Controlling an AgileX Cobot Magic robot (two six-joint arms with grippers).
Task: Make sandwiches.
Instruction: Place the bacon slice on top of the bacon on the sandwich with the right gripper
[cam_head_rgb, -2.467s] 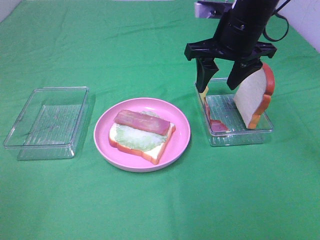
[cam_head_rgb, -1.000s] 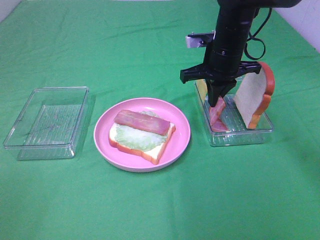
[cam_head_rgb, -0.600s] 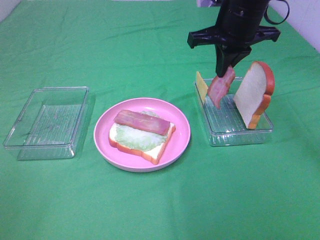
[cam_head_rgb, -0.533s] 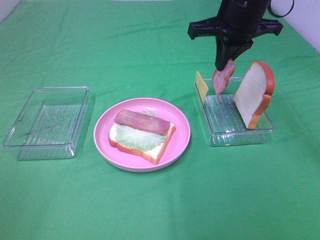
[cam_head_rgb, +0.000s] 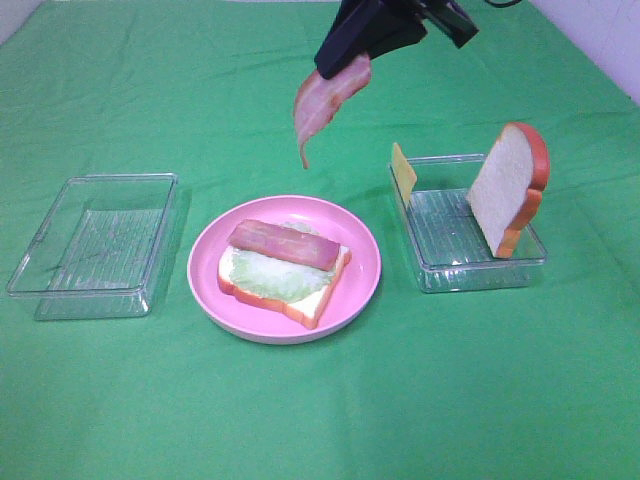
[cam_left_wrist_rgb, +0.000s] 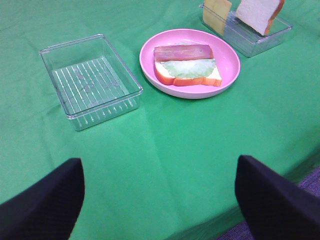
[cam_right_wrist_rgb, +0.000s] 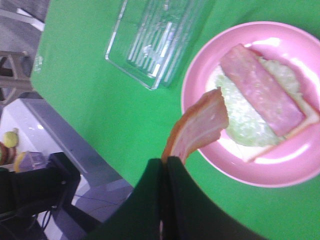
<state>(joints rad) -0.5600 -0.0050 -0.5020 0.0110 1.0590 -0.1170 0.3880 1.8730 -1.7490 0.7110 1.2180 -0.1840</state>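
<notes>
The right pincer (cam_head_rgb: 338, 62) hangs high and tilted, closed on a bacon strip (cam_head_rgb: 322, 98); the left pincer (cam_left_wrist_rgb: 159, 172) stands wide open.

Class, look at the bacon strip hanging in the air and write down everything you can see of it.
The bacon strip is a thin, floppy toy piece, pink-red with paler streaks, and looks like soft rubber or plastic. The right gripper has its shut jaws pinched on one end, so the rest droops and curves down to a narrow tip. It hangs in the air near the pink plate, touching nothing but the jaws.
</notes>
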